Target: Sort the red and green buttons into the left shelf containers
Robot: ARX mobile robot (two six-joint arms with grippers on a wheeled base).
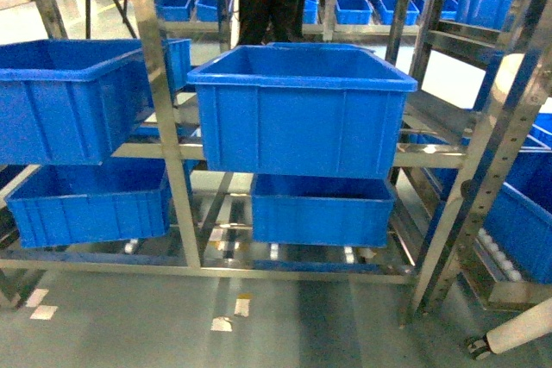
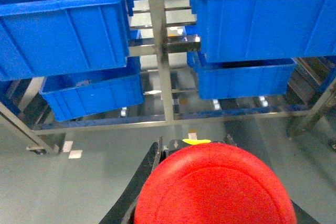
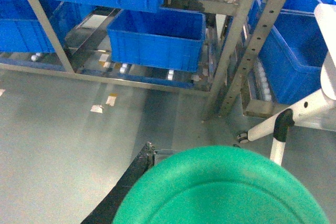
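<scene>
steel shelf (image 1: 164, 127) | grey floor (image 1: 129, 325) | blue bins (image 1: 302, 109) | grippers apparently loaded

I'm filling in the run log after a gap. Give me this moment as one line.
left claw: holds red button | right claw: holds green button | blue bins: on shelf ahead | drop: not yet done

Red button (image 2: 215, 184) and green button (image 3: 220, 187) fill wrist views; blue bins (image 1: 302, 109) shelved.

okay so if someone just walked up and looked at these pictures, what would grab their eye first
The red button, filling the bottom of the left wrist view, and the green button, filling the bottom of the right wrist view. Behind them, big blue bins sit on a steel shelf rack.
</scene>
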